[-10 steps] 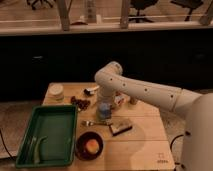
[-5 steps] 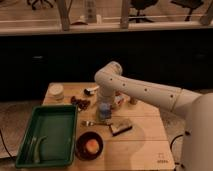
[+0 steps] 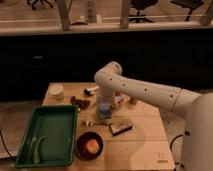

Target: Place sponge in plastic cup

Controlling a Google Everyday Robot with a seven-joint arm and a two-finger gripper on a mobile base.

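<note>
Nothing has shifted in the past second: the hand [image 3: 104, 99] hangs directly above the plastic cup [image 3: 104, 112], its grip impossible to tell. What may be the sponge [image 3: 120, 127] lies on the tabletop [image 3: 145, 141] just right of the cup, suggesting the drop is not yet made.

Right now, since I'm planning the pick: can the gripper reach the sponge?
Probably yes. The gripper hangs just above the plastic cup, and the sponge lies uncovered on the table beside that cup, nothing between them.

Pale-blue cup [image 3: 104, 112] stands upright below pincer [image 3: 104, 100]; sponge [image 3: 120, 126] lies nearby.
</note>
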